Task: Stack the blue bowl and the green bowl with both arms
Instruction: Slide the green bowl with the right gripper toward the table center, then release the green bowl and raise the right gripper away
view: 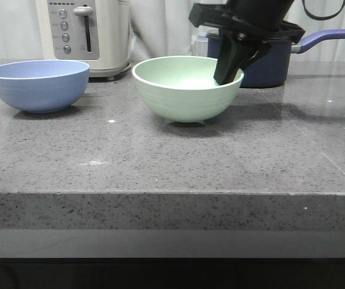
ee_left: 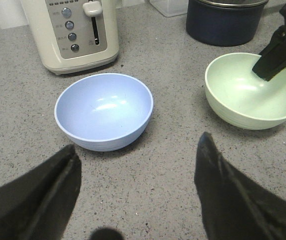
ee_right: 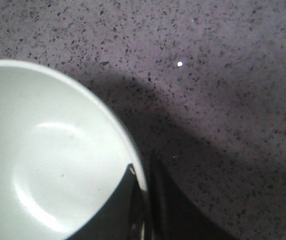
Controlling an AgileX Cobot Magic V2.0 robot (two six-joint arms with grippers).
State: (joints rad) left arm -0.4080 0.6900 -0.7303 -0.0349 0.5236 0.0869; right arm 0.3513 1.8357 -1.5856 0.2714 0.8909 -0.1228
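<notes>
The green bowl stands mid-counter; it also shows in the left wrist view and the right wrist view. My right gripper is shut on its right rim, one finger inside the bowl and one outside. The bowl looks slightly raised off the counter in the front view. The blue bowl sits at the left, also in the left wrist view. My left gripper is open and empty, above the counter just short of the blue bowl.
A white toaster stands behind the blue bowl. A dark navy saucepan with a long handle stands behind the green bowl. The counter's front edge runs across the front view.
</notes>
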